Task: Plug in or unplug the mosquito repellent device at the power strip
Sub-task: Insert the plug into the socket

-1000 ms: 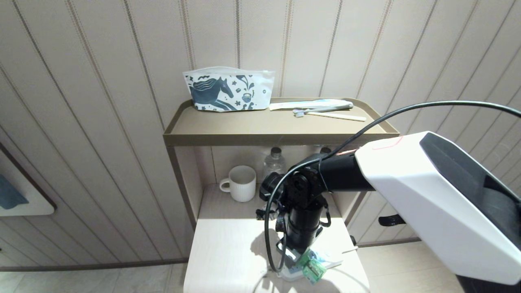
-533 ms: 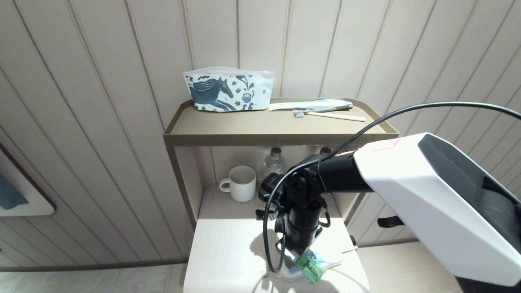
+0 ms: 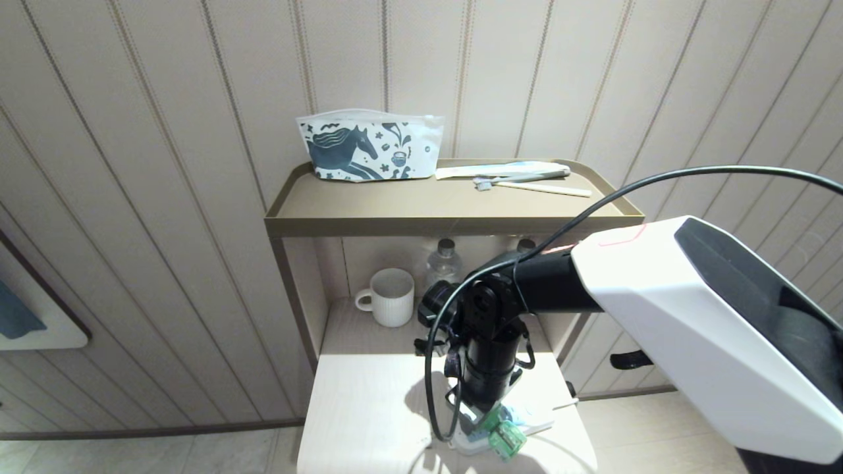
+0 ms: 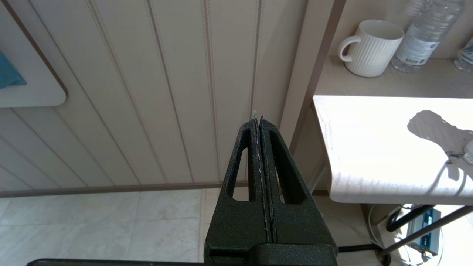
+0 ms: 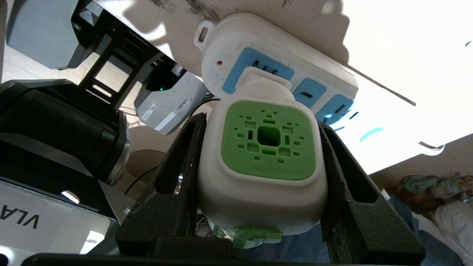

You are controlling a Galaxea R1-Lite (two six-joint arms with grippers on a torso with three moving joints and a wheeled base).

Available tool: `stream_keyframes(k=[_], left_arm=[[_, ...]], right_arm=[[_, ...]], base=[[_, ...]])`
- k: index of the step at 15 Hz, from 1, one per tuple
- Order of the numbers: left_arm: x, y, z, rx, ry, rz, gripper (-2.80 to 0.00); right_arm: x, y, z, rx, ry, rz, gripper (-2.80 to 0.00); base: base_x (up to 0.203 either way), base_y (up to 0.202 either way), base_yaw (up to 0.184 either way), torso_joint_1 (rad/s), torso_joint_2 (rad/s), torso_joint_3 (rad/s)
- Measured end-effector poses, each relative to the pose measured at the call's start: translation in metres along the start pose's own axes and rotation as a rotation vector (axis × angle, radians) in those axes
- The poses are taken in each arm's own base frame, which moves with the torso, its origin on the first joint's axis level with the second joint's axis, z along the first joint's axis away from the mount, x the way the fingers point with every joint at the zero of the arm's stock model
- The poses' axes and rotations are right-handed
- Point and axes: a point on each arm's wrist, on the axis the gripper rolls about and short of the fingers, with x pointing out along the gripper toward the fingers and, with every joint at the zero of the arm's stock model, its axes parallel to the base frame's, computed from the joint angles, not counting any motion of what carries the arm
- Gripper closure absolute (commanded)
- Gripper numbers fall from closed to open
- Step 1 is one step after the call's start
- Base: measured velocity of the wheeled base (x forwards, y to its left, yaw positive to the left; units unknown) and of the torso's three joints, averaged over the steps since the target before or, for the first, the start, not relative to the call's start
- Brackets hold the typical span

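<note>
My head camera looks forward and down at the pale wood-grain lower table (image 3: 369, 408), with the tan shelf tray (image 3: 454, 225) above it, from some way back. My left wrist camera faces the panelled wall beside the table's left edge (image 4: 369, 147), sharing the ribbed white ceramic mug (image 4: 371, 48) with the head view (image 3: 392, 296). My right wrist camera sits very close to the table's front edge, facing the long white plastic power strip (image 5: 295, 62).
</note>
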Motion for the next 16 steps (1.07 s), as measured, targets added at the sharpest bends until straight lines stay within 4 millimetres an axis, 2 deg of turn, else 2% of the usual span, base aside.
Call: stream_keyframes(k=[16], left_arm=[[0.0,0.0,0.0001,0.0,0.0,0.0,0.0]], right_arm=[[0.0078,-0.0006,0.0066,0.03,-0.016,-0.041,0.0]], base=[[0.0,0.0,0.0,0.0,0.0,0.0]])
